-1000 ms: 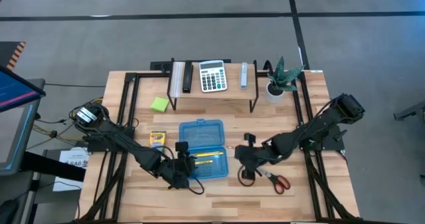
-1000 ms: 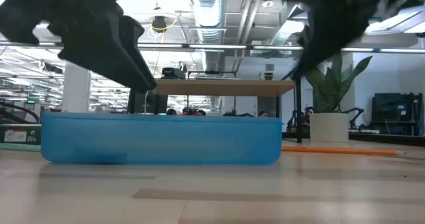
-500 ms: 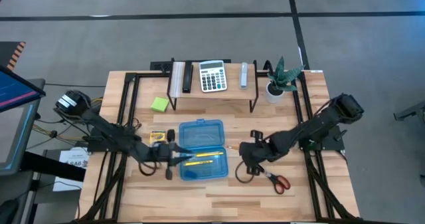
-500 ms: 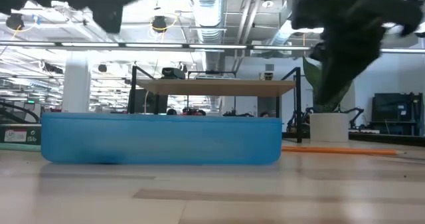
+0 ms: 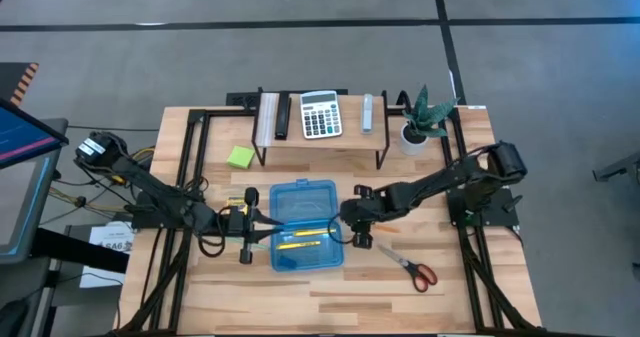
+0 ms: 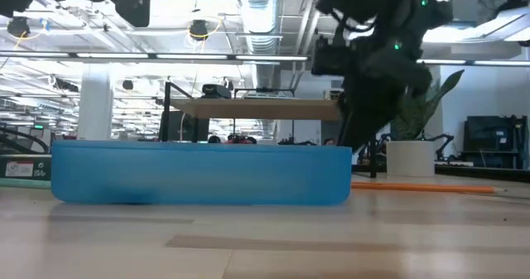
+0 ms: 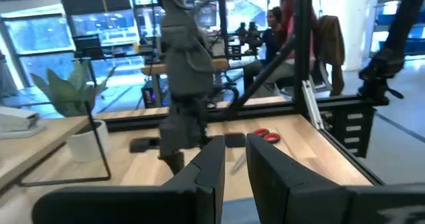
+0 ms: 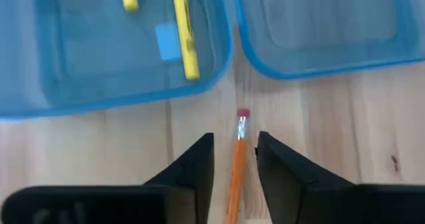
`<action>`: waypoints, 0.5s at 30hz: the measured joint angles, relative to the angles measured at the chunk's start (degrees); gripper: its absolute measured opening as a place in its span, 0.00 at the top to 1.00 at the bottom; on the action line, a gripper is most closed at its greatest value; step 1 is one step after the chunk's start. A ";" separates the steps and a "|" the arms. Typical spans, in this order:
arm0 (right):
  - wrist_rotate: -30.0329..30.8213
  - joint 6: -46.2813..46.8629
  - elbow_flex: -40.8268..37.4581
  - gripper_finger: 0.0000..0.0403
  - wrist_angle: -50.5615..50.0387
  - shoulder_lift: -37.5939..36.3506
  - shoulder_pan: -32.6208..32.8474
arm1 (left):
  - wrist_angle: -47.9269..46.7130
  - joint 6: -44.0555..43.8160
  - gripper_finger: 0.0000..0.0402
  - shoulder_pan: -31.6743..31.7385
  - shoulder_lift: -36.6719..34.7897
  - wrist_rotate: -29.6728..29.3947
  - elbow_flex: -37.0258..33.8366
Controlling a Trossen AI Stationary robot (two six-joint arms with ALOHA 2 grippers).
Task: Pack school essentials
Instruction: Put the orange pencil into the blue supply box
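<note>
**Orange pencil between the right fingers beside the open blue case**

Orange pencil [image 8: 236, 164] is lying on the wooden table [image 5: 460, 187] just beside the open blue case [image 5: 305, 224], its pink eraser end pointing at the seam between the case's two halves. Only the right wrist view is showing this: the right gripper [image 8: 235, 159] is hanging over the pencil with its jaws spread, one finger on each side, not yet pinching it. That view is also showing yellow pencils [image 8: 184, 31] lying inside the case. From above, the right gripper is sitting at the case's right edge and the left gripper [image 5: 250, 227] at its left edge; the red-handled scissors [image 5: 413, 269] are lying apart on the table. The left wrist view is showing the left fingers [image 7: 212, 161] narrowly parted and holding nothing. The low view is showing the case wall and the pencil beyond it.
</note>
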 joint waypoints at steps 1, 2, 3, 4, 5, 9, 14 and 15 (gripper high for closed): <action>0.00 -0.14 0.00 0.66 0.60 0.86 0.04 | 0.11 -0.02 0.87 0.02 -0.21 -0.07 0.01; -0.06 -0.16 0.02 0.64 1.22 1.75 0.04 | 0.15 -0.17 0.87 0.06 -0.28 -0.13 0.12; -0.07 -0.10 0.02 0.63 1.24 2.78 0.04 | -0.14 -0.20 0.87 0.08 -0.35 -0.29 0.11; -0.07 -0.10 0.02 0.62 1.64 3.87 0.04 | -0.40 -0.18 0.88 0.06 -0.37 -0.24 0.07; -0.09 -0.09 0.00 0.61 1.75 4.67 0.04 | -0.44 -0.18 0.88 0.06 -0.37 -0.01 0.07; -0.17 0.08 0.15 0.59 3.15 6.64 0.00 | -0.88 -2.15 0.88 0.06 -0.41 -0.06 0.07; -2.29 1.63 0.31 0.62 2.20 8.17 -1.96 | -2.86 -5.18 0.88 0.06 -0.39 0.04 0.07; -2.74 2.15 0.35 0.63 1.85 8.22 -2.46 | -2.95 -5.80 0.88 0.06 -0.39 0.02 0.07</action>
